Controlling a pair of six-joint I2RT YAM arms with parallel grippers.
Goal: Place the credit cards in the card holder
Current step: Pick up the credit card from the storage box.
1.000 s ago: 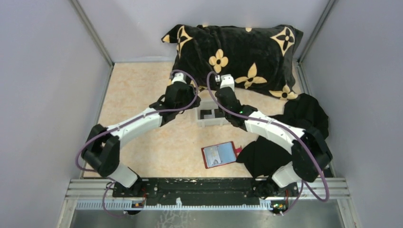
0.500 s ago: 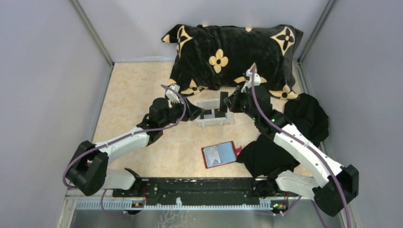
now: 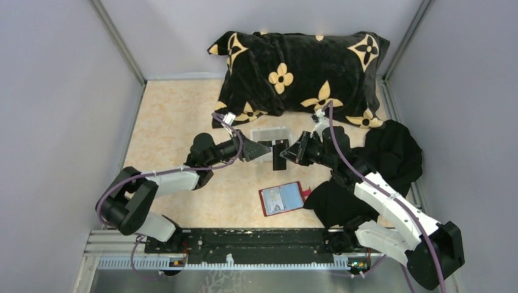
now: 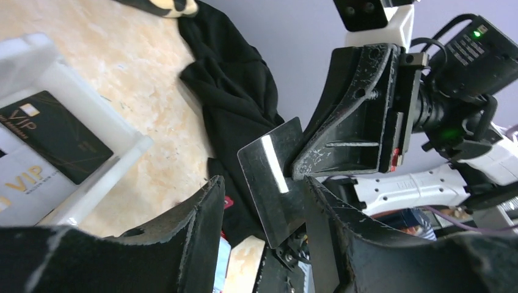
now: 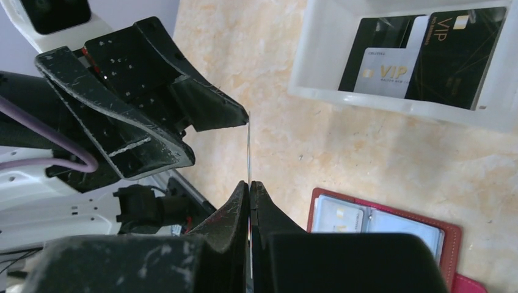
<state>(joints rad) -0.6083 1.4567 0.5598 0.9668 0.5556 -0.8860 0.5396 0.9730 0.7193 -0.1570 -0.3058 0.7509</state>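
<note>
Grey panels [image 3: 61,122] enclose a beige marbled tabletop [image 3: 177,122], above which a black credit card [image 3: 280,156] is held up between the two arms. It hangs just on the near side of the white tray [image 3: 272,130] and beyond the red card holder [image 3: 282,199], which lies open and flat nearer the arms' bases. The card is pinched by one end in the right gripper [image 5: 249,192], whose fingers are pressed together on it. The left gripper [image 4: 262,189] is spread apart, with the card's free end just ahead of its fingers but no contact made out. Further cards [image 5: 421,55] are seen lying in the tray. A handover is judged to be in hand, and a drop is the chief risk. Should the right be released before the left is closed firmly, the thin, glossy card could slip out and fall to the tabletop or onto the black cloth [image 3: 391,152]. A skewed grasp could also leave it badly angled for the holder's clear pockets.
</note>
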